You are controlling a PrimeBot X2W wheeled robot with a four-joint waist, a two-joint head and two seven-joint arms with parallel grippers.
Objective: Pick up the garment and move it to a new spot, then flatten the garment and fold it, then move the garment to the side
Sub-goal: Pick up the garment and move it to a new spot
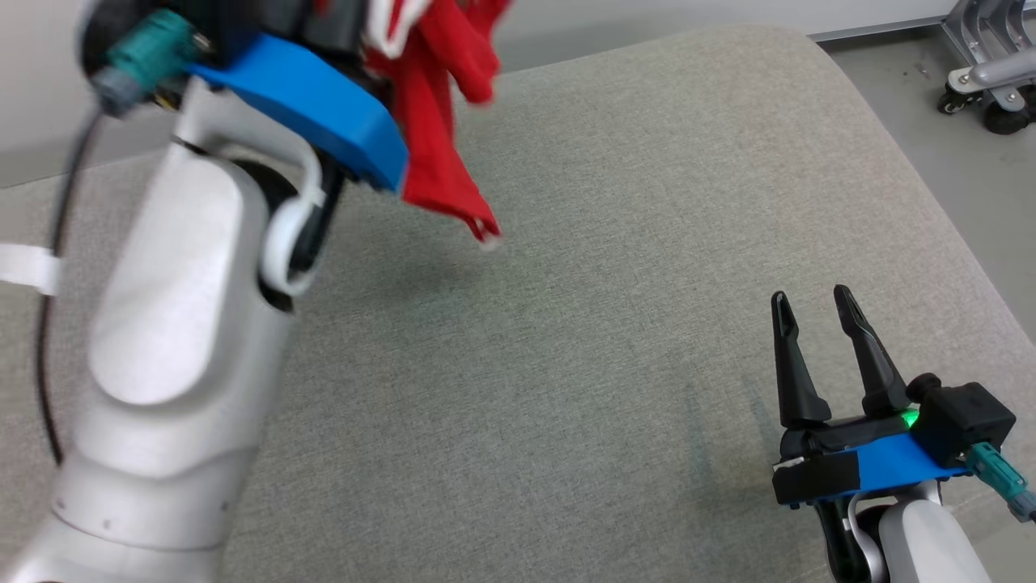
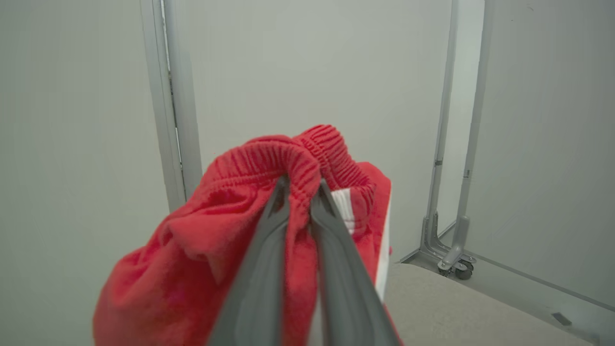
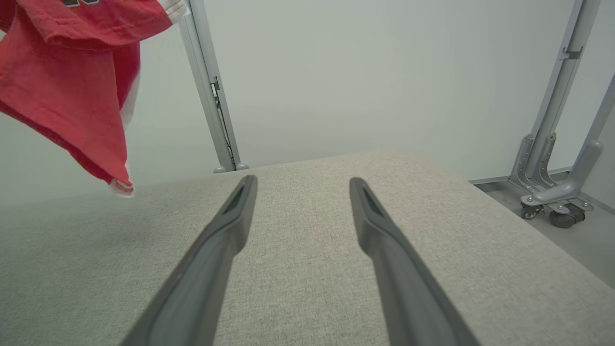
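Note:
The garment (image 1: pixel 437 121) is red with white trim and an elastic waistband. It hangs in the air above the grey cushioned surface (image 1: pixel 615 243), its lowest corner well clear of the fabric. My left gripper (image 2: pixel 300 185) is shut on the garment (image 2: pixel 202 240) at the gathered waistband, raised high at the head view's top left. My right gripper (image 1: pixel 817 304) stands open low at the front right, nothing between its fingers (image 3: pixel 240 202). In the right wrist view the garment (image 3: pixel 72 86) dangles at the upper left, well apart from that gripper.
The padded surface ends in a rounded corner at the far right. Beyond it lies bare floor with a grey wheeled metal stand (image 1: pixel 987 81). A pale wall with metal uprights (image 3: pixel 211 96) runs behind the surface.

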